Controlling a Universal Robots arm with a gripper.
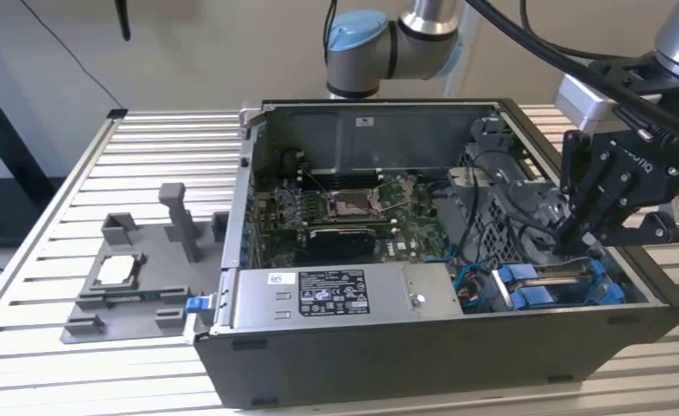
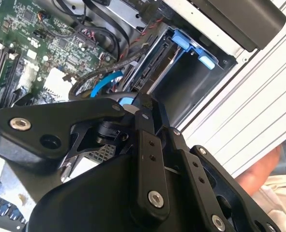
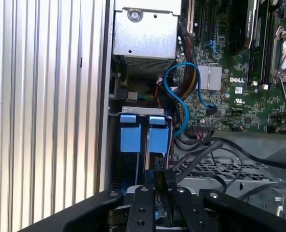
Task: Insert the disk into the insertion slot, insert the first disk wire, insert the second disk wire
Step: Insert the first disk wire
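The disk, in its blue carrier, sits in the insertion slot at the front corner of the open case on the exterior view's right. Its blue tabs face out of the grey cage, and they are also in the second wrist view. My gripper hangs just above that bay. Its fingertips are pressed close together. A blue disk wire loops from the motherboard toward them. A bit of blue shows right at the tips.
The grey labelled power-supply box lies along the case front. Beside the bay are the motherboard and black cable bundles. A grey fixture stands on the slatted table. A person's hand is near the table edge.
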